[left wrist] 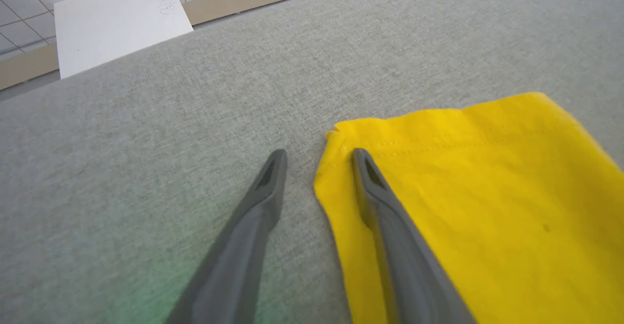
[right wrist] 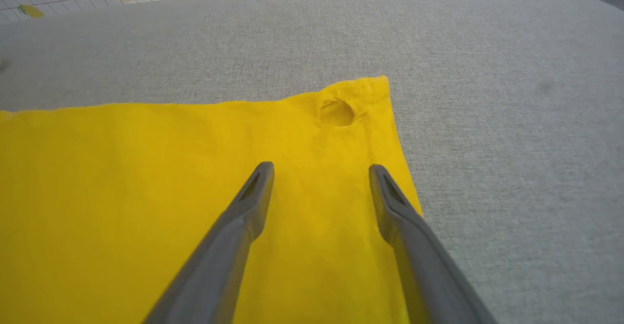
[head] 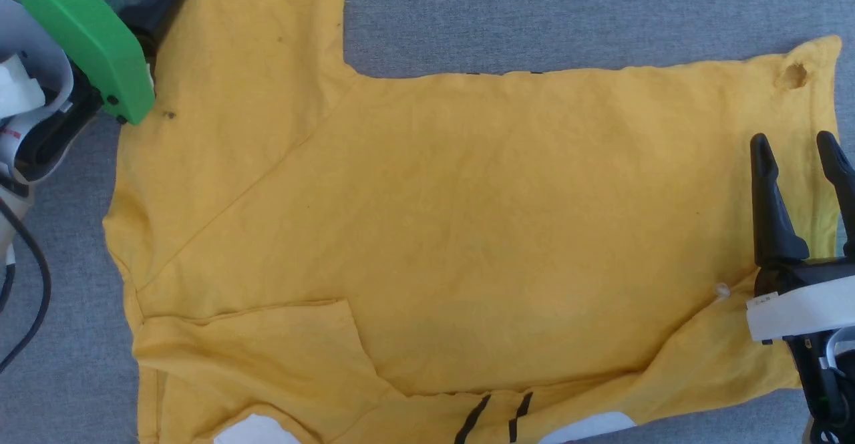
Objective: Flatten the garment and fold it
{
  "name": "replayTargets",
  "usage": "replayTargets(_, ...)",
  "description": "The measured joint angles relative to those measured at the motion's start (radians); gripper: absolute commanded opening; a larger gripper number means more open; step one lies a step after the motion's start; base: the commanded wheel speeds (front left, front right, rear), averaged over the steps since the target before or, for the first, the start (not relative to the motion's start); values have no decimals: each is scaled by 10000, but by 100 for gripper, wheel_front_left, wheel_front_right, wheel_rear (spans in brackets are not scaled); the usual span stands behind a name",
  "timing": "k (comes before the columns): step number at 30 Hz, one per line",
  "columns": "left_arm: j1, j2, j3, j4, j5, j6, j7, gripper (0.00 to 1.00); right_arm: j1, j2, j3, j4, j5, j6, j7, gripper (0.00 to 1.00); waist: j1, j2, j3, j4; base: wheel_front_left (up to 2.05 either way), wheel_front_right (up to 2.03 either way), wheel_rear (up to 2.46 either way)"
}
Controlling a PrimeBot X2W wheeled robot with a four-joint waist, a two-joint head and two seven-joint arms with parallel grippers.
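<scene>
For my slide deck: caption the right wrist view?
Open right pincer over yellow T-shirt hem, small hole just ahead.

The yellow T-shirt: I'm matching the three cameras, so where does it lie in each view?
Head view: T-shirt spread across most of the picture, hem at right.
Left wrist view: a sleeve corner at right, left gripper straddling its edge.
Right wrist view: hem corner across left and centre, beneath the right gripper.
Shared landmark: the hole by the hem, head view upper right, right wrist view upper centre.

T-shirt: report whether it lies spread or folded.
Mostly spread, not folded: the T-shirt lies open on the grey surface, but its near edge is turned over, showing dark stripes and white patches.
</scene>
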State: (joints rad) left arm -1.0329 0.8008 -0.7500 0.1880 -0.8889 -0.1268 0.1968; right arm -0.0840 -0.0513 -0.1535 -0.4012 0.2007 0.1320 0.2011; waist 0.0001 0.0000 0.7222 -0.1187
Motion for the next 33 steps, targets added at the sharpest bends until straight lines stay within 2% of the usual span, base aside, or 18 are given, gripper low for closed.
replayTargets(5,-77,25,-523,245,-299,-2,-554,0,-272,0,-36,-518,-140,0,297,100,0,0,-124,30,0,0,0)
replayTargets(11,-50,207,-1047,357,-514,-15,-986,0,-1831,-161,-201,-1231,-464,2,1488,100,0,0,-483,138,0,0,0)
replayTargets(16,-41,230,-1269,334,-725,-15,-1118,0,-3408,-631,-997,-357,-2,2,3312,100,0,0,-720,391,0,0,0)
replayTargets(21,-62,157,-1411,297,-792,-15,-1223,0,-3664,-1035,-1816,723,184,0,5254,100,-1,0,-758,728,0,0,0)
replayTargets(24,-63,109,-1453,314,-819,-15,-1292,0,-3635,-1058,-2119,940,194,0,5766,100,-1,0,-715,886,0,0,0)
replayTargets(33,-70,86,-1509,468,-895,-15,-1325,0,-3247,-495,-2073,926,408,0,6406,100,0,0,-565,993,0,0,0)
